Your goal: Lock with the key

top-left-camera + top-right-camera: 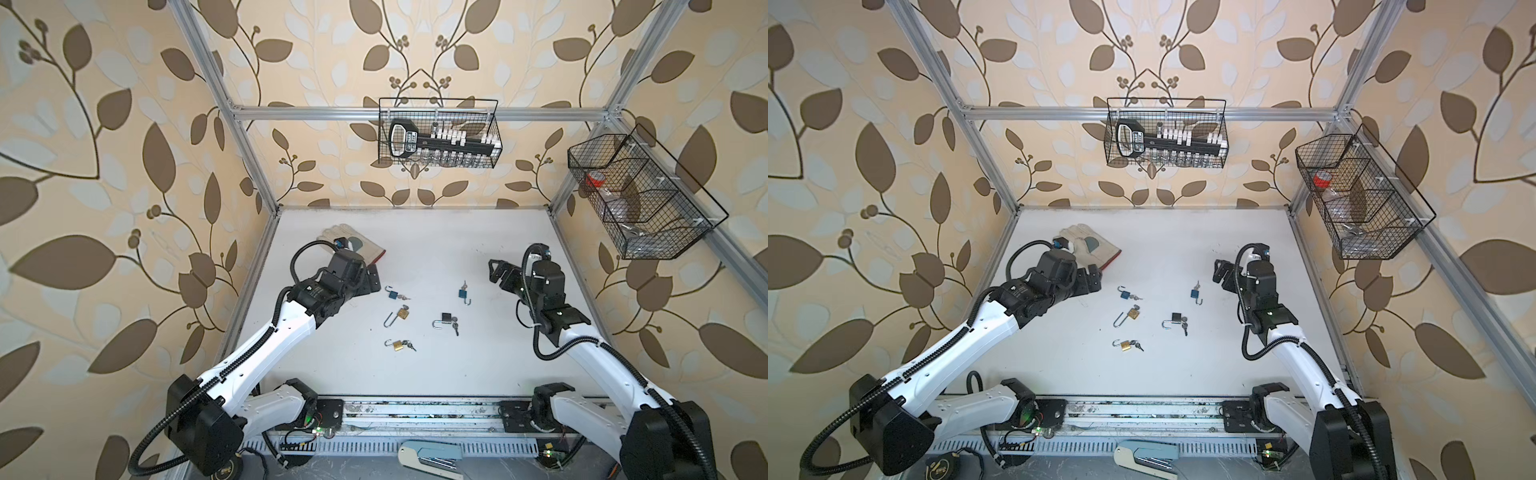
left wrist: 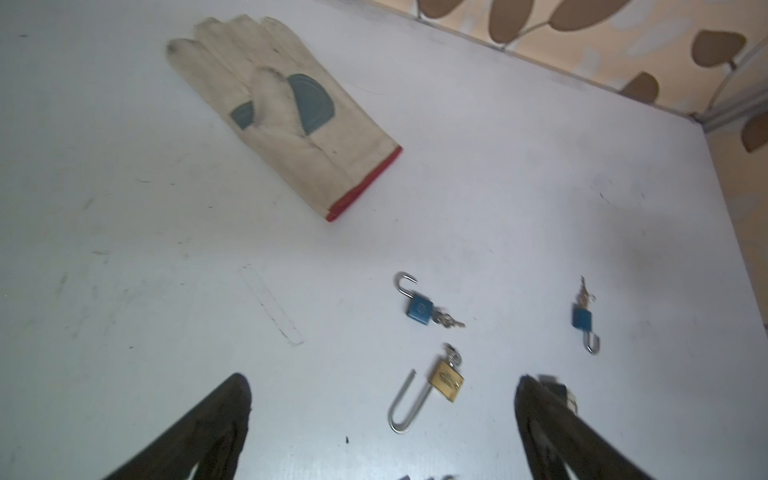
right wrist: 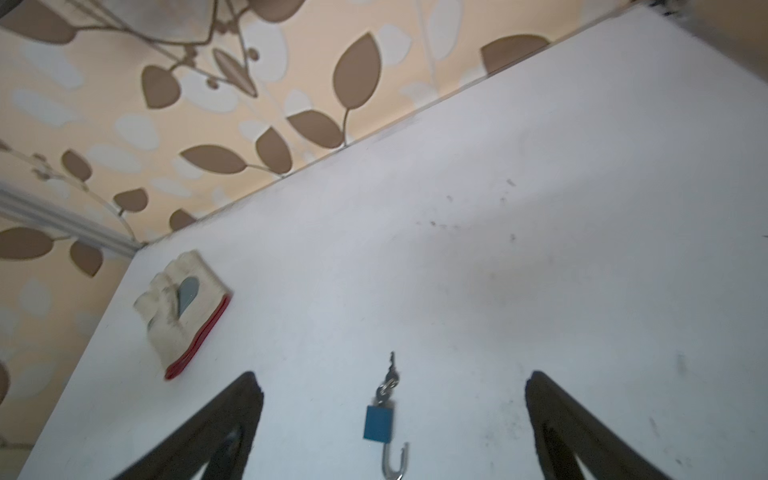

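Five open padlocks (image 1: 446,318); left gripper (image 1: 376,278) and right gripper (image 1: 495,271) agape
Small, rigid, slick; I'd pinch the flat body

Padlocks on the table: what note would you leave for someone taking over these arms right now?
Left gripper: open, empty, by the work glove.
Right gripper: open, empty, near the right blue padlock.
Also on the table: left blue padlock, long-shackle brass padlock, small brass padlock, black padlock; all shackles open, keys attached.
Done: nothing locked.
Left: all five.
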Robot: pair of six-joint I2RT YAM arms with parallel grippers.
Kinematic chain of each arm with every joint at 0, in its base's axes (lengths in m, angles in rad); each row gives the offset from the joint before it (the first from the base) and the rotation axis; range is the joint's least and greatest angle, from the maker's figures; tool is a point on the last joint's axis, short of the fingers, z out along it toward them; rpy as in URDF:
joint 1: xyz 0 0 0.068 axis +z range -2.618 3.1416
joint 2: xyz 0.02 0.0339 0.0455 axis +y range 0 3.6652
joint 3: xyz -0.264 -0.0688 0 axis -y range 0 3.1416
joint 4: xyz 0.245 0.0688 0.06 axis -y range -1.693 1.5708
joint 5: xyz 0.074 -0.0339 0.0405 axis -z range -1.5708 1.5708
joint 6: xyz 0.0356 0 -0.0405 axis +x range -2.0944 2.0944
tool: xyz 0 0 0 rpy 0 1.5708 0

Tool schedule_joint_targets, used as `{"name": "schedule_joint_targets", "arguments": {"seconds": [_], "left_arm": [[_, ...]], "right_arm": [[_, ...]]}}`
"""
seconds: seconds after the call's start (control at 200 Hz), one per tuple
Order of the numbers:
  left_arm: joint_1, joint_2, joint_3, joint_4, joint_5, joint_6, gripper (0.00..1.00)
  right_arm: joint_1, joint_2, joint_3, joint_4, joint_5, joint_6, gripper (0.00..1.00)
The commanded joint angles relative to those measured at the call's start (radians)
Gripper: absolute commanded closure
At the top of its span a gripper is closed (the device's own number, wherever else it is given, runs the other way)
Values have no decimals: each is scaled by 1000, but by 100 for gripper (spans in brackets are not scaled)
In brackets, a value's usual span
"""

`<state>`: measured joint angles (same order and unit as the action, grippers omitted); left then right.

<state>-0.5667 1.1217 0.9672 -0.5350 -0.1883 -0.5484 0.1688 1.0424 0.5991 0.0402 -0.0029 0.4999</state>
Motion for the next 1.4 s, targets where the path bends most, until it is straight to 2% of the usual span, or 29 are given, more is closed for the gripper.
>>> {"name": "schedule_joint_targets", "arguments": {"seconds": [0.0, 0.1, 0.225, 0.405, 0.575, 0.695, 0.77, 0.855, 0.985, 1.12, 1.395], "left_arm": [[-78, 4, 15, -43, 62, 31, 1], [-127, -37, -43, 10, 115, 12, 1], [-139, -103, -127, 70, 167, -33, 1], [-139, -154, -193, 82, 199, -78, 1], [-137, -214, -248, 128, 220, -129, 1], [-125, -238, -275, 172, 274, -137, 1], [-121, -240, -283, 177, 291, -137, 1], [-112, -255, -301, 185, 304, -141, 1], [-38, -293, -342, 216, 372, -167, 1], [48, -311, -368, 238, 441, -177, 1], [111, -289, -364, 244, 478, -176, 1]], "right_arm": [[85, 9, 32, -93, -102, -82, 1], [176, 20, 48, -133, -100, -115, 1], [284, 99, 122, -248, -105, -165, 5], [440, 233, 214, -401, 8, -221, 11], [437, 344, 274, -456, 16, -245, 11], [410, 408, 305, -491, 63, -226, 13], [362, 447, 328, -514, 80, -201, 21], [357, 472, 346, -531, 112, -199, 22], [343, 502, 365, -534, 153, -190, 23], [301, 547, 416, -537, 200, -124, 29], [296, 648, 496, -514, 255, 22, 35]]}}
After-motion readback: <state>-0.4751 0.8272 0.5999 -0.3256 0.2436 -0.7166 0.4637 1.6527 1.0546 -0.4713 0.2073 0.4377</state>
